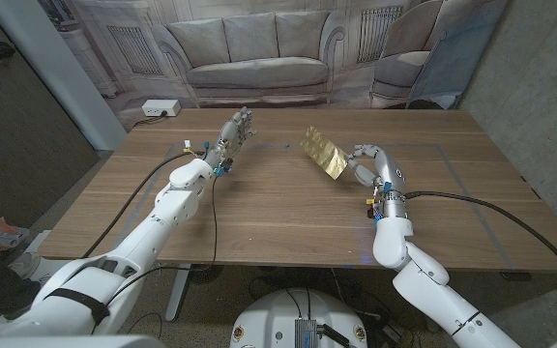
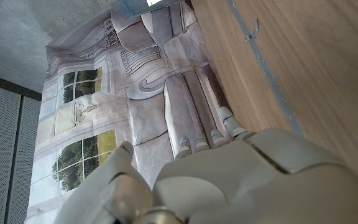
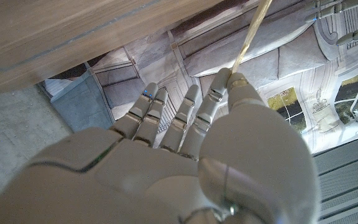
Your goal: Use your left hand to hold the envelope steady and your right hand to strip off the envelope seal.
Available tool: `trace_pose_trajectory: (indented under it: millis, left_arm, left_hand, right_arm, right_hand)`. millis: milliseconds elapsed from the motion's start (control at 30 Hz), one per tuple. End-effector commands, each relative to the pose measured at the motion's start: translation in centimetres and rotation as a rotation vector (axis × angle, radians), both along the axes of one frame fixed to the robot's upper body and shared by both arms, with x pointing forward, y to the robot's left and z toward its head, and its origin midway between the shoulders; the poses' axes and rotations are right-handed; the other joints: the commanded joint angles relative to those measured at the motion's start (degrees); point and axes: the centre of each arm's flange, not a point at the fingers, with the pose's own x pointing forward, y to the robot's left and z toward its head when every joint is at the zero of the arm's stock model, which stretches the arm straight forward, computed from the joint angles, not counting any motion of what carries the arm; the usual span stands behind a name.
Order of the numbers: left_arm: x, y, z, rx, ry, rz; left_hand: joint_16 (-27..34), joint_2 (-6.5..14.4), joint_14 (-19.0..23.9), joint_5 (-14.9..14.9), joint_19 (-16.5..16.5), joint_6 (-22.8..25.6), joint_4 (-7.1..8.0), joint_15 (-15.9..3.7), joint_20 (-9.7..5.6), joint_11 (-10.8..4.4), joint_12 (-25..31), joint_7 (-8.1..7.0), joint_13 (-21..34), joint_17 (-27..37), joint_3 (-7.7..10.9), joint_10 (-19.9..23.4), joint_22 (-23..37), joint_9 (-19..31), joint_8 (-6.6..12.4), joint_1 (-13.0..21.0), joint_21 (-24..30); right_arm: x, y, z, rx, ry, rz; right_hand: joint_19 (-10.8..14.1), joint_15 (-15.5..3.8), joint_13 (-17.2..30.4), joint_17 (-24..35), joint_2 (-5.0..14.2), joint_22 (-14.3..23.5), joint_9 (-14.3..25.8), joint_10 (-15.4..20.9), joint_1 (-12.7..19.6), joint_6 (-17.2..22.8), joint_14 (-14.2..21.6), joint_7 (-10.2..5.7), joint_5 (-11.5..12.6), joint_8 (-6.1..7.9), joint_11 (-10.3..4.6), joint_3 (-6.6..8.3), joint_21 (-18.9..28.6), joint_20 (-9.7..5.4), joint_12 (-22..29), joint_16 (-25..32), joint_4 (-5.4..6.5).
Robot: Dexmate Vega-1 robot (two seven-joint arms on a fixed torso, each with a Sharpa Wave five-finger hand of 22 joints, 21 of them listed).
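A shiny gold envelope is held off the wooden table right of centre, tilted, with my right hand gripping its near right edge. In the right wrist view the envelope shows edge-on as a thin tan strip, pinched at the tip of my right hand. My left hand is far back on the left side, well apart from the envelope, fingers stretched out and holding nothing. In the left wrist view my left hand points toward the backdrop past the table's edge.
A white socket box sits at the table's far left corner. Thin blue tape lines mark a rectangle on the tabletop. A printed sofa backdrop hangs behind the table. A black cable trails along my left arm.
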Motion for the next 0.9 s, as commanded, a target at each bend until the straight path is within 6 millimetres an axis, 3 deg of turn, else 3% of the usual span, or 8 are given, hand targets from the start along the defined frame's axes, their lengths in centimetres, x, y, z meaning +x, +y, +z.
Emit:
trace_pose_trajectory:
  millis: [33,133,167,300,467,600,900]
  left_arm:
    - [-0.8,-0.2,2.4,0.116,-0.045,-0.006]
    - [-1.0,-0.2,3.2,0.153,-0.055,-0.021]
    - [-1.0,-0.2,3.5,0.161,-0.06,-0.032]
    - [-1.1,-0.3,4.7,0.23,-0.09,-0.042]
    - [-1.1,-0.8,5.8,0.278,-0.118,-0.12]
    - [-1.2,-1.1,6.6,0.317,-0.148,-0.138]
    - [-1.5,-1.8,8.0,0.4,-0.169,-0.202]
  left_hand:
    - [0.14,-0.9,-2.73,-0.69,-7.55,2.38,-2.17,1.37,1.48,0.72,0.18,0.59,0.34,0.19,0.31,0.17,0.33,0.42,1.02,3.01,-0.54]
    - [0.29,-1.51,-2.25,-1.05,-7.31,3.93,-3.41,2.04,2.28,1.05,0.46,1.04,0.38,0.25,0.39,0.87,0.41,0.51,1.43,4.69,-0.8]
    - [0.33,-1.79,-2.05,-1.42,-8.62,5.76,-4.45,2.65,3.4,1.49,0.7,1.59,0.45,0.33,0.54,1.56,0.49,0.63,1.92,6.22,-1.62]
    - [0.5,-1.73,-1.66,-2.14,-10.22,8.61,-5.88,3.32,4.49,2.41,1.32,2.31,0.58,0.41,0.93,3.45,0.67,0.81,2.62,8.57,-2.8]
    - [0.9,-0.22,-0.77,-4.36,-10.59,14.41,-8.51,4.59,6.12,2.76,2.08,4.01,0.89,0.63,2.6,6.0,0.9,1.21,4.24,13.39,-3.85]
    - [1.35,0.85,0.44,-5.58,-10.39,16.07,-10.04,4.88,7.08,3.45,2.69,4.66,1.08,0.78,3.87,7.86,0.96,1.4,4.6,16.26,-4.23]
    - [1.03,2.11,-0.14,-6.28,-10.19,17.23,-11.77,4.76,7.32,3.89,2.52,4.77,1.24,0.88,5.52,7.75,0.96,1.66,4.91,19.65,-4.59]
  right_arm:
    - [-0.6,-0.3,0.8,-0.03,-0.019,0.072]
    - [-0.8,-0.2,1.0,-0.044,-0.03,0.098]
    - [-0.9,-0.1,1.1,-0.044,-0.036,0.106]
    - [-1.2,0.1,1.4,-0.051,-0.045,0.148]
    - [-1.6,0.0,1.8,-0.053,-0.044,0.205]
    - [-1.6,-0.1,1.9,-0.053,-0.033,0.228]
    - [-1.1,-1.2,2.3,-0.009,-0.01,0.367]
  right_hand:
    - [-0.59,-9.42,0.24,0.1,0.41,0.33,0.46,-0.65,0.06,-0.08,-0.52,-0.24,-0.13,0.31,0.04,-0.45,-0.1,-4.29,-0.14,-0.48,-0.12]
    - [-0.8,-9.34,0.28,0.09,0.39,0.36,0.56,-0.82,0.05,-0.1,-0.75,-0.27,-0.1,0.31,0.0,-0.57,-0.15,-4.26,-0.18,-0.56,-0.09]
    - [-0.9,-9.33,0.29,0.09,0.39,0.37,0.6,-0.88,0.05,-0.11,-0.81,-0.27,-0.08,0.31,-0.02,-0.61,-0.17,-4.21,-0.19,-0.57,-0.08]
    - [-1.01,-9.17,0.35,0.07,0.33,0.42,0.77,-1.18,0.07,-0.12,-1.3,-0.29,-0.01,0.32,-0.11,-0.82,-0.15,-4.28,-0.27,-0.71,-0.05]
    - [-1.53,-9.01,0.43,0.06,0.34,0.48,1.01,-1.57,0.06,-0.08,-2.01,-0.32,0.09,0.33,-0.17,-1.1,-0.26,-4.27,-0.38,-0.84,0.05]
    - [-1.68,-8.87,0.49,0.08,0.36,0.53,1.2,-1.88,-0.01,-0.07,-2.54,-0.32,0.15,0.33,-0.19,-1.36,-0.25,-4.3,-0.47,-0.88,0.16]
    - [-2.07,-8.76,0.57,0.1,0.44,0.58,1.42,-2.13,-0.07,-0.08,-3.16,-0.33,0.24,0.31,-0.2,-1.65,-0.32,-4.39,-0.53,-0.91,0.31]
